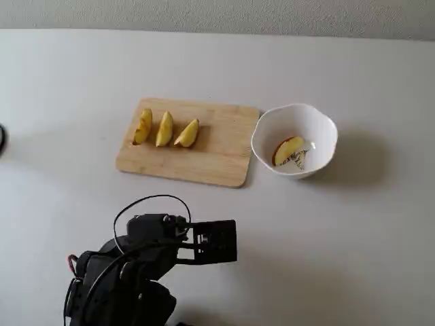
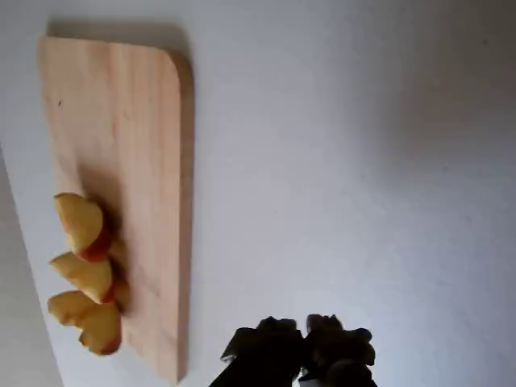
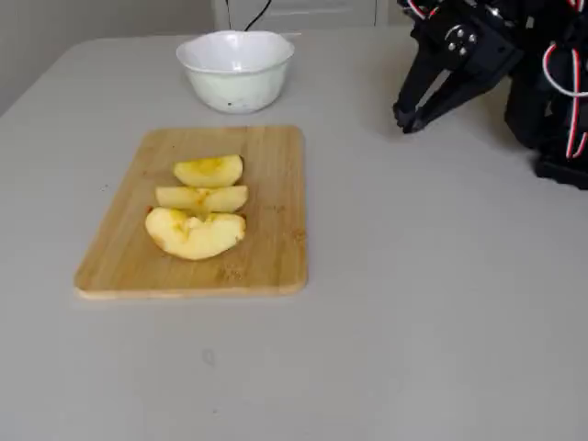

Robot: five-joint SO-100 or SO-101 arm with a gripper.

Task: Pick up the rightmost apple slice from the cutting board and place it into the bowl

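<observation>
The apple slice (image 1: 287,148), pale with reddish skin, lies inside the white scalloped bowl (image 1: 299,109), to the right of the cutting board (image 1: 221,153) in a fixed view. The bowl (image 3: 234,66) hides the slice in the other fixed view and is out of the wrist view. Three golden-yellow wedges (image 1: 165,129) lie in a row on the board (image 3: 271,184); they also show in the wrist view (image 2: 85,270) on the board (image 2: 121,121). My gripper (image 3: 408,119) is shut and empty, pulled back near the arm's base, low over bare table (image 2: 308,355), well apart from the board and the bowl.
The arm's black body (image 1: 129,272) with its looping cable fills the lower left of a fixed view. A dark object (image 1: 2,139) sits at the table's left edge. Cables (image 3: 262,11) hang behind the bowl. Bare table lies between the arm and the board.
</observation>
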